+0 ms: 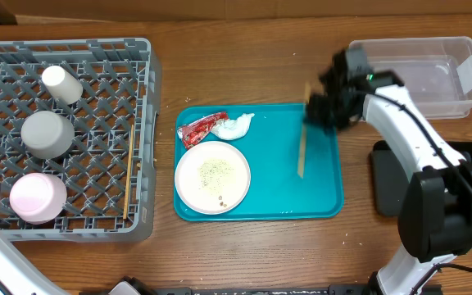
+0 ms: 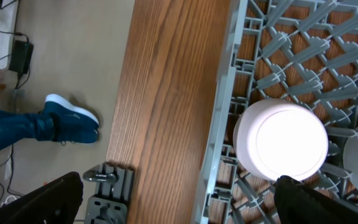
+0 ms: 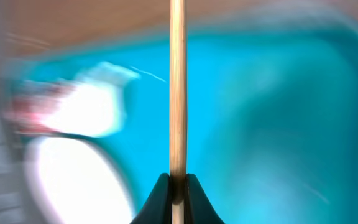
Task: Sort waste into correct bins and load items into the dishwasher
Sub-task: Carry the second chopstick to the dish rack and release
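Observation:
A thin wooden chopstick (image 1: 301,156) is held up above the right side of the teal tray (image 1: 318,197), and my right gripper (image 1: 316,111) is shut on its far end. In the right wrist view the chopstick (image 3: 177,93) runs straight up from the closed jaws (image 3: 177,190). The white plate (image 1: 212,176) with crumbs, the red wrapper (image 1: 201,129) and the white napkin (image 1: 236,125) are on the tray's left half. The grey dish rack (image 1: 138,98) holds a white cup (image 1: 61,84), two bowls (image 1: 47,133) (image 1: 37,198) and another chopstick (image 1: 129,176). My left gripper (image 2: 179,208) hangs open over the rack's edge beside a bowl (image 2: 281,140).
A clear plastic tub (image 1: 420,74) stands at the back right. A black tray (image 1: 388,176) lies right of the teal tray, partly hidden by my right arm. Past the table edge in the left wrist view are the floor and a person's shoe (image 2: 70,118).

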Tool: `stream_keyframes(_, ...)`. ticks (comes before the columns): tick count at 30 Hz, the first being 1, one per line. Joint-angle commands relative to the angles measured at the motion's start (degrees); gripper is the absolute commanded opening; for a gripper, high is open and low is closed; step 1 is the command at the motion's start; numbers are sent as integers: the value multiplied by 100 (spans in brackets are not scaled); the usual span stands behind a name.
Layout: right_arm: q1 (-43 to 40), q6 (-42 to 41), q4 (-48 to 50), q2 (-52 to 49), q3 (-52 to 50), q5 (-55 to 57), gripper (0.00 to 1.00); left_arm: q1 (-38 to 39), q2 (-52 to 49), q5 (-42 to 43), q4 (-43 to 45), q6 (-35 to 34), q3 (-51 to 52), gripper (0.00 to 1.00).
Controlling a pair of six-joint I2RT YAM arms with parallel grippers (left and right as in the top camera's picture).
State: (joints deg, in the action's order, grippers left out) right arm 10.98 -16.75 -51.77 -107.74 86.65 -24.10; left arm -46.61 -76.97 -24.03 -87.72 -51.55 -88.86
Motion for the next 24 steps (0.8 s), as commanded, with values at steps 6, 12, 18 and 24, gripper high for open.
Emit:
stream_keyframes(6, 1530, -1735, 1921, -22, 713, -378, 4, -35, -20, -9, -7, -120, -15, 100)
stream_keyframes(12, 2979, -2743, 3377, -745, 713, 404, 4, -35, -20, -9, -7, -120, -15, 100)
stream_keyframes(18, 3838, -4142, 5270, -1567, 713, -321, 4, -35, -20, -9, -7, -120, -17, 100)
stream_keyframes(24, 4168, -4207, 5510, -1637, 713, -160, 4, -35, -20, -9, -7, -120, -17, 100)
